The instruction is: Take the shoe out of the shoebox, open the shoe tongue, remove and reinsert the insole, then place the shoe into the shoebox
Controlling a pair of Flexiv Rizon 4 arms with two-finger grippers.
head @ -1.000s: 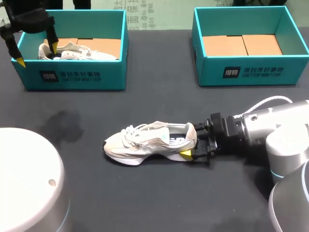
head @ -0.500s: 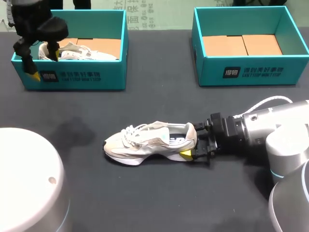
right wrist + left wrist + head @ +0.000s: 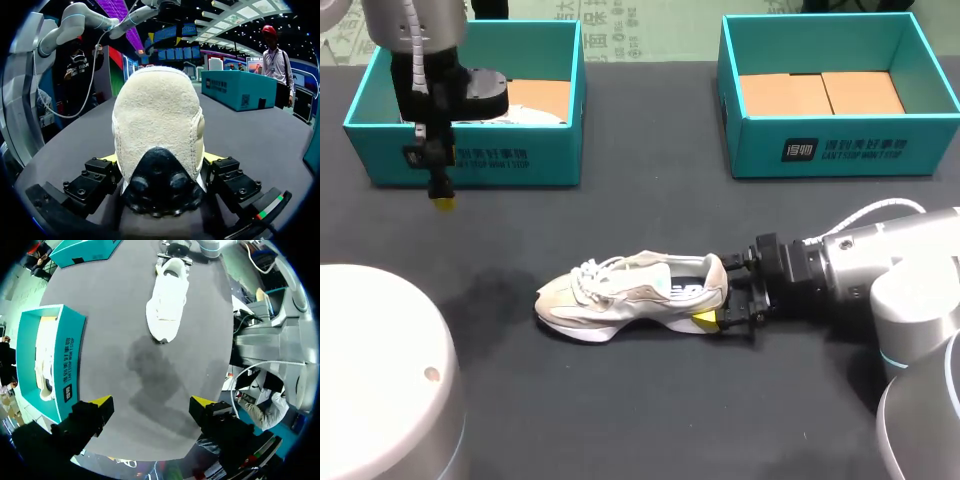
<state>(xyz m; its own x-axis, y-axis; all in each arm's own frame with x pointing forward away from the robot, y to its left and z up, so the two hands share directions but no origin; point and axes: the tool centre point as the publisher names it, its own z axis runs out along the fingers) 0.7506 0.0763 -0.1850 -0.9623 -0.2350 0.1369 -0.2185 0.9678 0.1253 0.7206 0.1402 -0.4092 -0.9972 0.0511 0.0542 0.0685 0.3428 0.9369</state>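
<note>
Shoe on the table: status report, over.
Right end effector shut on shoe heel. Left end effector open, empty, over table by left shoebox. Shoe upright on table. Nothing between left end effector and shoe.

— What did the right arm (image 3: 910, 270) look like?
— Rounded silver-grey casing with a thin light-blue ring (image 3: 892, 361), a white cable (image 3: 875, 210) arching over it, and a black wrist section (image 3: 790, 275) just behind the jaws.
— And the right gripper (image 3: 160, 159)?
— Black finger blocks studded with socket screws (image 3: 80, 184), yellow tips (image 3: 212, 157), and a red, white and green strip (image 3: 270, 207) behind one jaw.
— The left gripper (image 3: 151, 401)?
— The same black fingers, with yellow wedge tips (image 3: 102, 401). A ribbed white hose (image 3: 417, 60) ran up behind it.
</note>
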